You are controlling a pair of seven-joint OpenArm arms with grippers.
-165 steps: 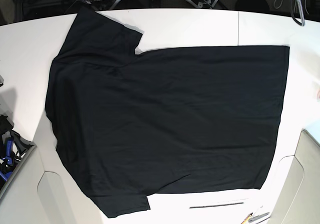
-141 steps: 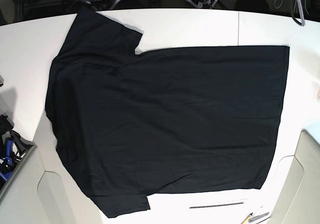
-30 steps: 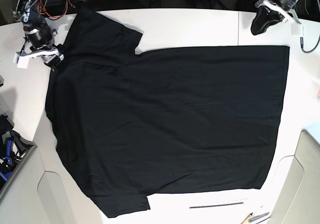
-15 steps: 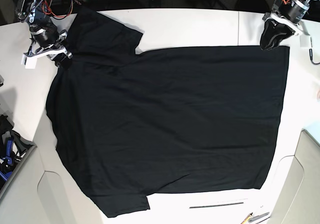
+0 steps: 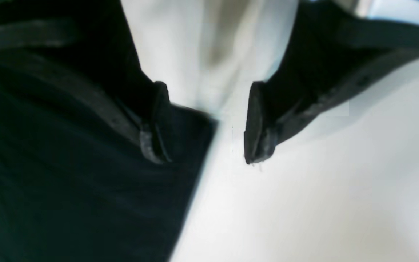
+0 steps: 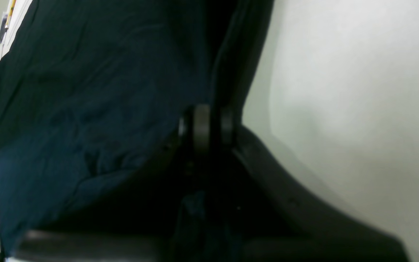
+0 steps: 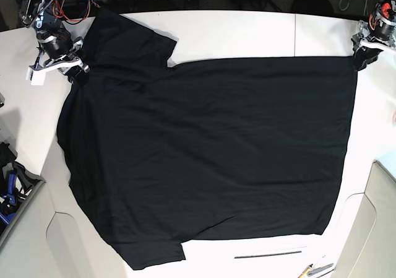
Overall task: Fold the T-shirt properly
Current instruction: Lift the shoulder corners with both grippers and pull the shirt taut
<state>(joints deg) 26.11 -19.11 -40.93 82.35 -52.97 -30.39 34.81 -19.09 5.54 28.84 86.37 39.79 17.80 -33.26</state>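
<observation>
In the left wrist view, the left gripper (image 5: 206,125) fills the upper half of the frame with its 2 fingers (image 5: 256,123) spread apart, straddling the edge of the black T-shirt (image 5: 67,189) at lower left on the white table (image 5: 322,200). In the right wrist view, the right gripper (image 6: 207,127) at centre has its fingers pressed together, pinching the shirt's edge. In the base view, the shirt lies flat across the middle, 1 gripper at its upper left, the other at its upper right corner.
</observation>
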